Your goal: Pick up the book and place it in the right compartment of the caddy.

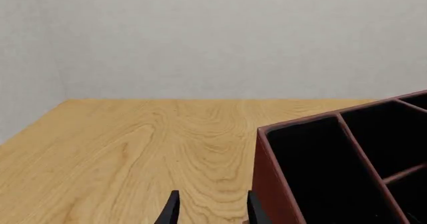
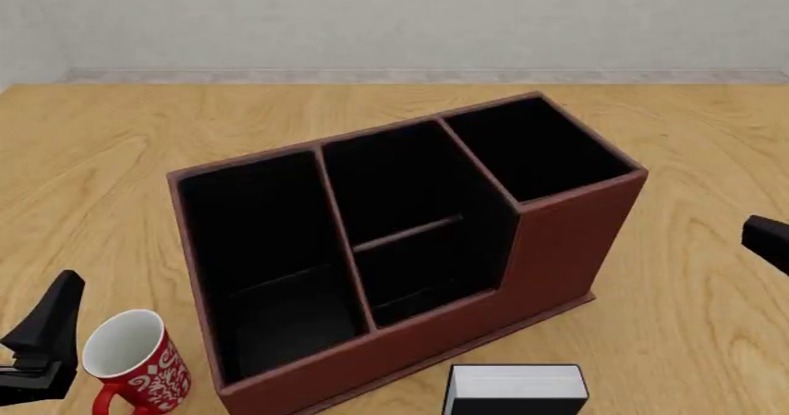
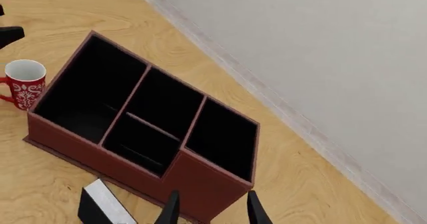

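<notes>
The black book [image 2: 515, 389] with white page edges lies on the table in front of the caddy [image 2: 561, 249], at the near edge of the front view. It also shows in the right wrist view [image 3: 100, 204]. The right compartment [image 2: 537, 147] is the tall square end section and is empty. My left gripper [image 2: 50, 327] is open and empty at the near left, beside the caddy's left end [image 1: 270, 184]. My right gripper [image 2: 767, 241] is open and empty, high to the right of the caddy. Its fingers [image 3: 172, 206] frame the caddy's tall end [image 3: 223, 136].
A red mug [image 2: 133, 360] with a white pattern stands just left of the caddy's near left corner, close to my left gripper. It also shows in the right wrist view [image 3: 23, 82]. The wooden table [image 2: 690, 138] runs back to a grey wall.
</notes>
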Motion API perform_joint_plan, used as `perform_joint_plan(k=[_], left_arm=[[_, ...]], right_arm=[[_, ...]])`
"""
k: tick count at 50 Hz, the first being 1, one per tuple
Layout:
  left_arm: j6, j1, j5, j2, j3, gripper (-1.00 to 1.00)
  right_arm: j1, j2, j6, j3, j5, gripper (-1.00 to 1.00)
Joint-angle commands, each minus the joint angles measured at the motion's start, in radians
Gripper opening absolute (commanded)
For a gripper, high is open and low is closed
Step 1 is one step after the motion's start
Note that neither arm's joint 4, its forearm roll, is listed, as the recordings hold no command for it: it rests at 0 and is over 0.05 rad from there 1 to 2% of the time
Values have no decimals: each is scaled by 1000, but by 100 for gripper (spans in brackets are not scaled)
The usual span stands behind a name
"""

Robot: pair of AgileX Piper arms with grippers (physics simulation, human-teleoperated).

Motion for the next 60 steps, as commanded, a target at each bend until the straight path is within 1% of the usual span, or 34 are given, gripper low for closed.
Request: perform_joint_plan(k=[1,6,11,15,19,23,48,60], left_arm=[[0,0,1,0,0,100],[0,0,2,0,-1,100],[0,0,0,1,0,100],[0,0,-2,2,1,100],[0,0,-2,1,1,100],[0,0,-2,2,1,100],[0,0,-2,1,1,100],[0,0,-2,2,1,100]], right_arm=[[68,61,-12,-33,36,100],[94,88,-5,-24,28,100],[133,123,24,-23,23,100],[161,146,28,-21,25,100],[173,156,26,-19,28,100],[204,178,39,-20,37,100],[322,229,79,18,45,100],[396,252,124,43,31,100]])
